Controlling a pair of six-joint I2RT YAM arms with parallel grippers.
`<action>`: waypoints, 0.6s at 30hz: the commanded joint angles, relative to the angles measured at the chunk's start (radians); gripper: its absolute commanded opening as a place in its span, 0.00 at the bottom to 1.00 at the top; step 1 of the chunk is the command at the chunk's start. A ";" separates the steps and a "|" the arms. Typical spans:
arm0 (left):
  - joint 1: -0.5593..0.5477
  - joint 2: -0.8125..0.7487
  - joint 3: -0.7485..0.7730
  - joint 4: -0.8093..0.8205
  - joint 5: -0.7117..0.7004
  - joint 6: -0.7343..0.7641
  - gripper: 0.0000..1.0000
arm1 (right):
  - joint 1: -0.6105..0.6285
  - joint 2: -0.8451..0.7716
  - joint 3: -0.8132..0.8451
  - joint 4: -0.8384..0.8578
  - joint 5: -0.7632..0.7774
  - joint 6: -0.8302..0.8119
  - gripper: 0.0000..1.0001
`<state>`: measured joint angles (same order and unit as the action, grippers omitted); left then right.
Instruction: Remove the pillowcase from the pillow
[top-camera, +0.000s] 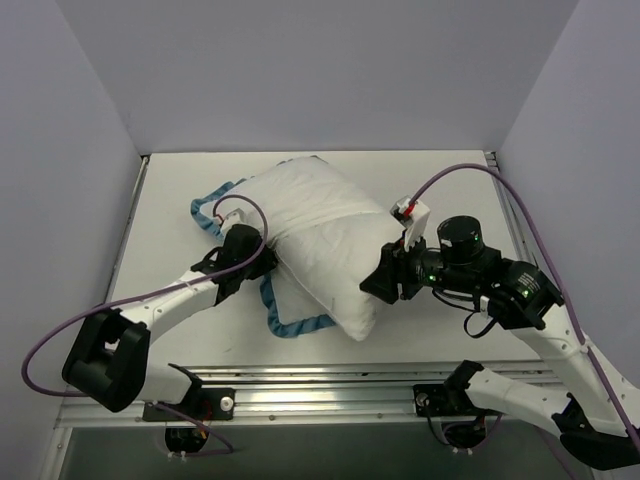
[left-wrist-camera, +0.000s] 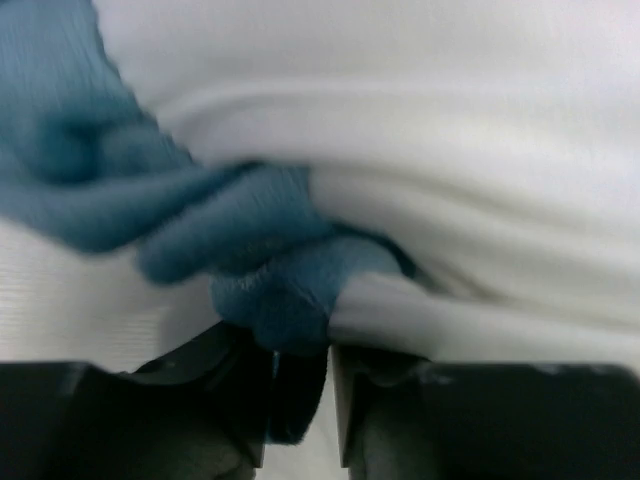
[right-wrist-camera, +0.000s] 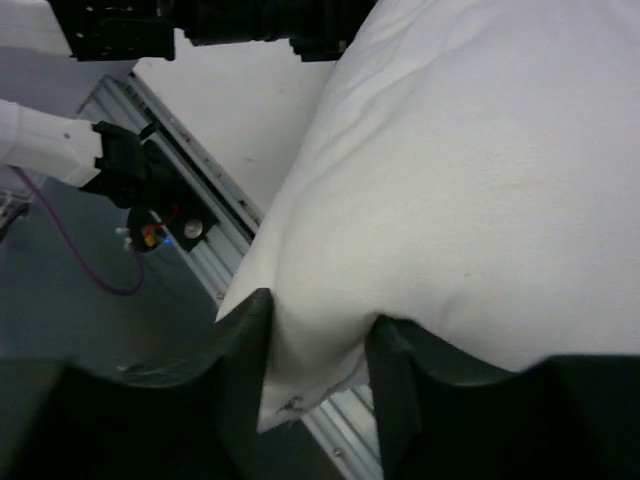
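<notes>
White surface (top-camera: 165, 240) below: your left jaws pinch the pillowcase (left-wrist-camera: 285, 295) by its blue trim, and your right jaws pinch a corner of the pillow (right-wrist-camera: 480, 200). The pillow lies diagonally, far-left to near-right, and the case shows from under its left side, nearest your left arm.

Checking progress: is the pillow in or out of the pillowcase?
At least the near half is out and bare. Whether the far half is still inside the blue-trimmed pillowcase or fully free, cannot tell.

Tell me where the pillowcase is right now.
Top view: the pillowcase lies left of centre on the table, partly under the pillow, its blue trim in the left claw.
</notes>
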<state>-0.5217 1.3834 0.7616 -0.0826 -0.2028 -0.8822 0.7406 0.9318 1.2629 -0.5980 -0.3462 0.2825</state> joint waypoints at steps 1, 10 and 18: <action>0.031 -0.062 -0.030 0.026 -0.011 0.075 0.44 | 0.005 -0.032 0.010 0.109 -0.149 -0.026 0.44; 0.017 -0.428 0.011 -0.308 0.008 0.092 0.88 | 0.002 0.067 0.107 0.132 -0.059 -0.059 0.76; 0.011 -0.370 0.024 -0.246 0.150 0.065 0.93 | -0.142 0.223 -0.001 0.036 0.408 0.032 0.84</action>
<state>-0.5034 0.9390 0.7544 -0.3431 -0.1390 -0.8085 0.6769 1.0985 1.3445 -0.5224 -0.1242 0.2687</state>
